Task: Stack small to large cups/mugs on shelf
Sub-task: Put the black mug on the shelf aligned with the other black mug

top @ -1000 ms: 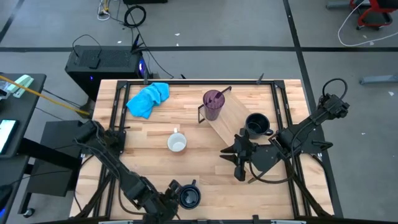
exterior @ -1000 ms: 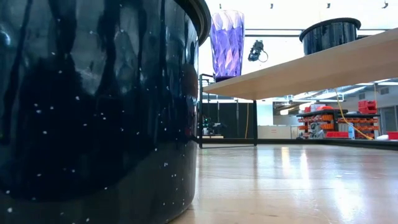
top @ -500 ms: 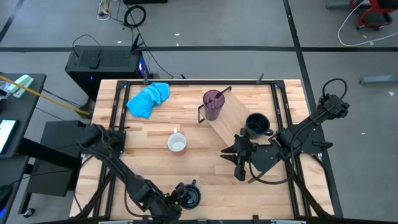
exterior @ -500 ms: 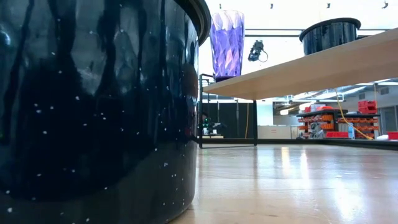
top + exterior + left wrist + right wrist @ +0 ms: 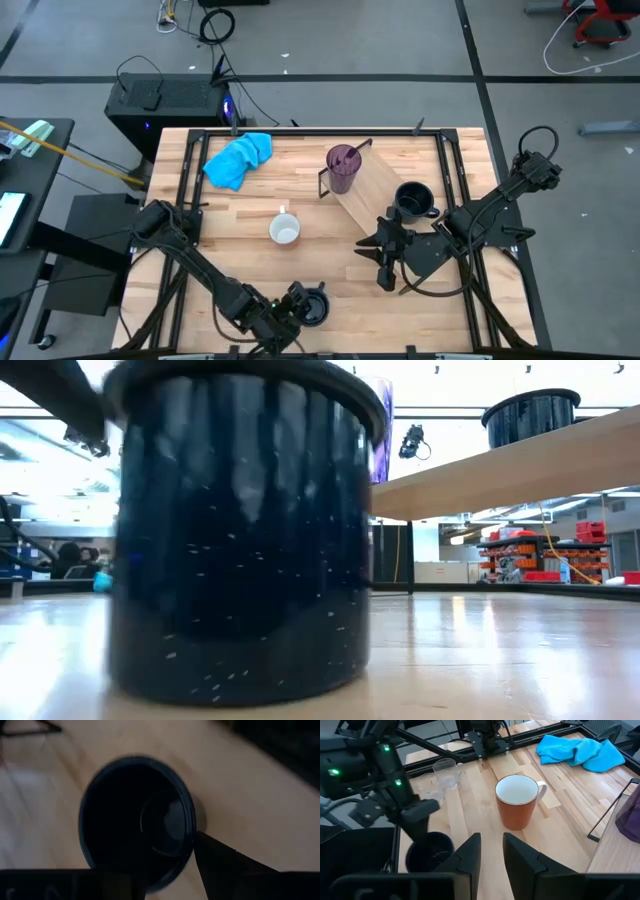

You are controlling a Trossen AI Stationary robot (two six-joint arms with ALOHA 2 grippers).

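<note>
Nearest the desk's front edge, the left claw [image 5: 303, 305] sits at a dark navy mug [image 5: 313, 303], one finger inside the rim and one outside [image 5: 220, 860] against the wall; whether the pinch is firm cannot be told. Only the low view shows this mug's speckled side, upright on the wood, while the left wrist view looks straight down into it.

Further in, the right claw [image 5: 385, 262] hovers over bare wood beside the shelf [image 5: 375, 190], its fingers [image 5: 465, 855] close together with a narrow gap and nothing between them. Its wrist view alone reveals that the mug [image 5: 517, 802], white from above, is orange outside, and that two small clear glasses [image 5: 445, 772] stand near the left arm's base.

On the shelf, which lies at an angle, a second dark mug [image 5: 414, 199] stands nearer and the purple tumbler [image 5: 342, 165] at the far end. A bright blue cloth [image 5: 238, 158] lies at the far left of the desk [image 5: 250, 260].

Beyond, grey floor carries cables and a black box [image 5: 165, 100].
</note>
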